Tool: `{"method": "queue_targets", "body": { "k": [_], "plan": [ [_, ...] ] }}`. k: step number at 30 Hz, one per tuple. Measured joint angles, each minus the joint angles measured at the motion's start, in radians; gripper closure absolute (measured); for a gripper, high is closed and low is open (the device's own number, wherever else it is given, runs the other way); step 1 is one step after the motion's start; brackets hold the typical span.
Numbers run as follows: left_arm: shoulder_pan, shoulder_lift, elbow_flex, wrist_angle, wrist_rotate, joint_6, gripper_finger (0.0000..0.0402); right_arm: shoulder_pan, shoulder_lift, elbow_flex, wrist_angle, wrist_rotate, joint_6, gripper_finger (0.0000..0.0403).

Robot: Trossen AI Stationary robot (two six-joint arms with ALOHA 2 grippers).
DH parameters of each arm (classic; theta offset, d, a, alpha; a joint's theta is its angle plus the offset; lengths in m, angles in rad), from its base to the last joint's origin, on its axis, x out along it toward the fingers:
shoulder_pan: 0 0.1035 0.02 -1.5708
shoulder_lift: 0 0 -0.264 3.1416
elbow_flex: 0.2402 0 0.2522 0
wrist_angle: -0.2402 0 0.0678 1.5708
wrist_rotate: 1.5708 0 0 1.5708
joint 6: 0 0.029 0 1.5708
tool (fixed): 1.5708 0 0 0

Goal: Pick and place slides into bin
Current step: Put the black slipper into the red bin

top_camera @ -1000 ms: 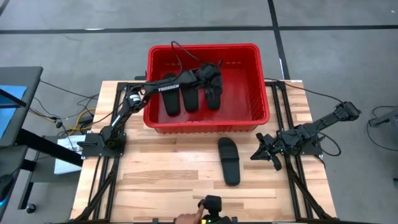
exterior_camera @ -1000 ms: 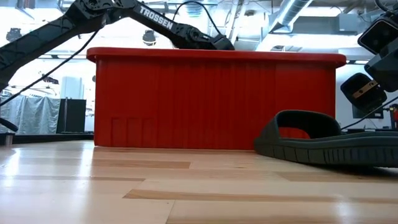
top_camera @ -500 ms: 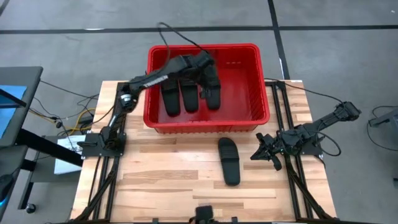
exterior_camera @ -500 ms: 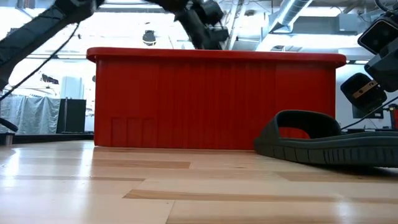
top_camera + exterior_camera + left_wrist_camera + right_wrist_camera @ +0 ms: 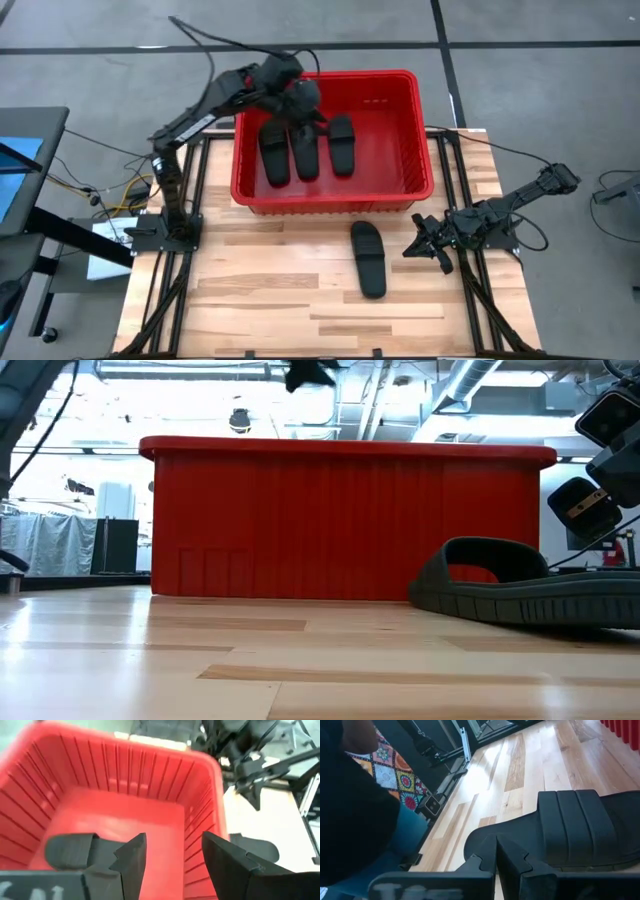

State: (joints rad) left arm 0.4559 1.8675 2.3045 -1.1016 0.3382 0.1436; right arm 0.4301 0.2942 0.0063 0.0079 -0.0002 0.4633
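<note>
left claw [image 5: 172,855] spread over bin [image 5: 405,185] | right claw [image 5: 496,854] pressed together beside table slide [image 5: 368,258]

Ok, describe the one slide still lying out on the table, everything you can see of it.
The slide on the table is matte black, rubber-looking, with a long oval sole and a wide ribbed strap across the end nearer the red bin. It lies flat, sole down, lengthwise, on the wooden table just in front of the bin, apart from its wall. The right gripper waits beside it without touching; only the table touches it.
</note>
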Motion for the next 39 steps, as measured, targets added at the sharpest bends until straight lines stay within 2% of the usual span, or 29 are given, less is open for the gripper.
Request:
{"method": "queue_targets", "body": {
  "k": [4, 10, 13, 16, 21, 25, 28, 32, 39],
  "plan": [
    [-0.074, -0.073, 0.0, 0.029, -0.086, -0.031, 0.022, 0.0, 0.0, 0.0, 0.0, 0.0, 0.0, 0.0403],
    [-0.228, -0.178, -0.003, 0.046, -0.273, -0.044, 0.022, 0.0, 0.0, 0.0, 0.0, 0.0, 0.0, 0.0403],
    [-0.307, -0.28, -0.088, 0.117, -0.34, -0.056, 0.022, 0.0, 0.0, 0.0, 0.0, 0.0, 0.0, 0.0403],
    [-0.378, -0.445, -0.307, 0.266, -0.398, -0.092, 0.022, 0.0, 0.0, 0.0, 0.0, 0.0, 0.0, 0.0403],
    [-0.455, -0.782, -0.784, 0.59, -0.511, -0.177, 0.022, 0.0, 0.0, 0.0, 0.0, 0.0, 0.0, 0.0403],
    [-0.502, -1.001, -1.102, 0.793, -0.506, -0.212, 0.022, 0.0, 0.0, 0.0, 0.0, 0.0, 0.0, 0.0403],
    [-0.547, -1.112, -1.316, 0.932, -0.504, -0.252, 0.022, 0.0, 0.0, 0.0, 0.0, 0.0, 0.0, 0.0403],
    [-0.627, -1.202, -1.552, 1.104, -0.502, -0.271, 0.022, 0.0, 0.0, 0.0, 0.0, 0.0, 0.0, 0.0403],
    [-0.745, -1.309, -1.793, 1.283, -0.509, -0.294, 0.022, 0.0, 0.0, 0.0, 0.0, 0.0, 0.0, 0.0403]
  ]
}}
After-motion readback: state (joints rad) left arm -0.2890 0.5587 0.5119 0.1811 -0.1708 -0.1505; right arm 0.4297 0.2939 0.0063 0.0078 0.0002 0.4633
